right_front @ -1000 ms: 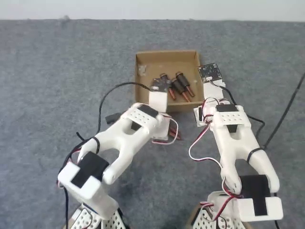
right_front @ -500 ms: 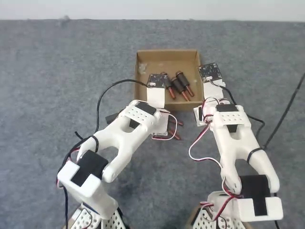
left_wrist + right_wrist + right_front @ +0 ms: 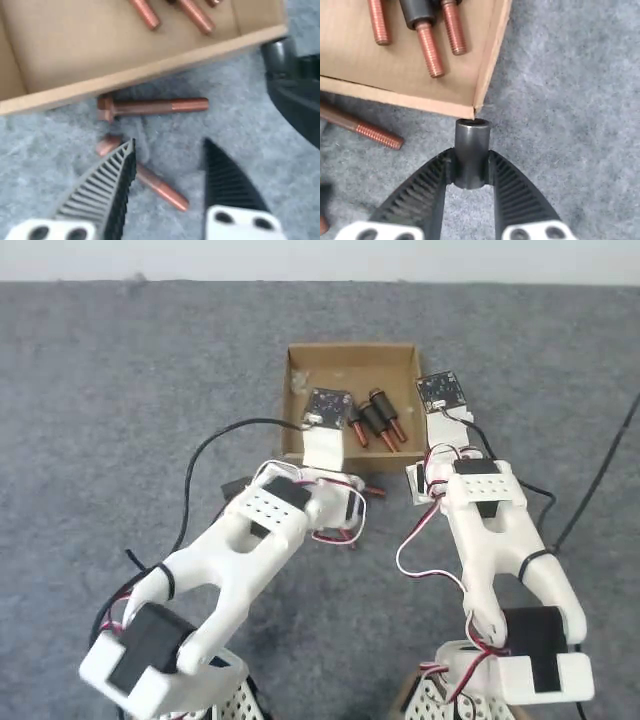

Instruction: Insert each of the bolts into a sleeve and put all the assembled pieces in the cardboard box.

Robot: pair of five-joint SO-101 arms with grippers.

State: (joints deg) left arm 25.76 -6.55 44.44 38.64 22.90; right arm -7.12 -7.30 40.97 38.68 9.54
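Over the table, high view: box [image 3: 349,352] already holds some assembled pcs [image 3: 378,420]. Left wrist: my left gripper [image 3: 169,150] gapes wide above two loose bolts [image 3: 150,106] on carpet [image 3: 240,125], just outside the box. Right wrist: my right gripper [image 3: 471,162] clamps a sleeve [image 3: 472,137] by the box corner. I'd judge approx two bolts left to do.

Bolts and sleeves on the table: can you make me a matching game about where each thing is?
Things:
1. black sleeve
2. assembled pieces
3. loose bolts
4. left gripper

Places:
A. inside the cardboard box
B. open, over one bolt
C. clamped in the right gripper
D. on the carpet, just outside the box

Pairs: 1-C, 2-A, 3-D, 4-B.
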